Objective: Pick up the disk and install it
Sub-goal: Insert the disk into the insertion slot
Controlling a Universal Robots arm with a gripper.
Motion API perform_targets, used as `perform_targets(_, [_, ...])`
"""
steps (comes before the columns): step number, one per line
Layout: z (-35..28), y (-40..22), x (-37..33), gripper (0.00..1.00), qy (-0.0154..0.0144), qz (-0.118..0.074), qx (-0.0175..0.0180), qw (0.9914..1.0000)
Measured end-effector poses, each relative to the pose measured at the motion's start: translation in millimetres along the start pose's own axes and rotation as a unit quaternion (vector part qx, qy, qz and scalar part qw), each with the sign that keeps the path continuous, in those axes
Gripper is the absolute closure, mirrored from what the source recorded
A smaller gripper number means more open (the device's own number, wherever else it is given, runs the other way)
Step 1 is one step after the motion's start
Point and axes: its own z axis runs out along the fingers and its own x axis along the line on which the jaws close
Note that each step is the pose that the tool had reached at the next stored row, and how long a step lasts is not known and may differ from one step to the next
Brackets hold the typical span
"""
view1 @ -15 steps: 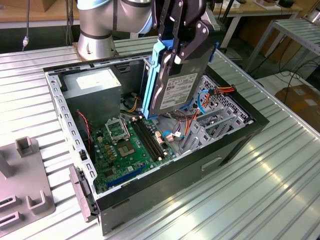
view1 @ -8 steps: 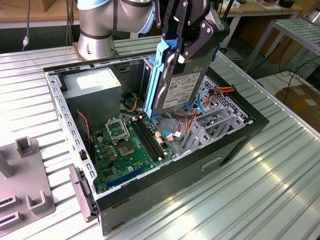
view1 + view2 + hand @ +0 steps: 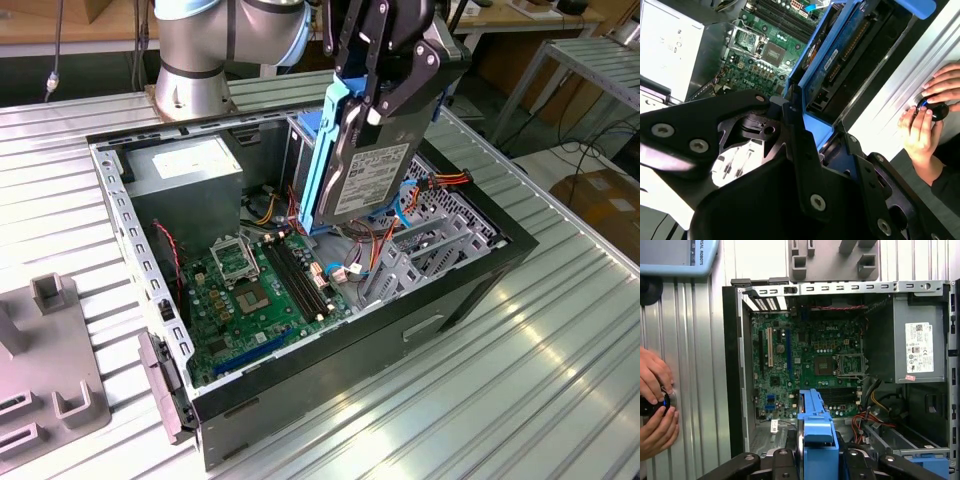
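Note:
The disk [image 3: 372, 172], a silver drive with a white label and a blue bracket along its edges, hangs on edge above the open computer case [image 3: 330, 375]. My gripper [image 3: 377, 98] is shut on the disk's upper end. The drive's lower end sits over the cables beside the motherboard [image 3: 250, 290], and I cannot tell whether it touches anything. In the second wrist view the disk [image 3: 840, 55] runs away from my gripper [image 3: 822, 134] toward the case. In the first wrist view the disk's blue bracket [image 3: 816, 432] stands out between the black fingers [image 3: 782, 462].
A grey power supply [image 3: 185, 170] with a white sticker fills the case's far corner. A metal cage with a blue top [image 3: 926, 460] stands beside the disk. A person's hands [image 3: 654, 405] rest on a dark knob on the ribbed table. A grey fixture [image 3: 55, 365] lies at the exterior view's left.

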Motion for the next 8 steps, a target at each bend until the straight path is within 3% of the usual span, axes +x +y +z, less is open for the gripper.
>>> perform_targets(4, [0.1, -0.5, 5.0, 0.63, 0.0000, 0.000, 0.0000, 1.00000])
perform_targets(8, [0.3, -1.0, 14.3, 0.63, 0.0000, 0.000, 0.0000, 1.00000])
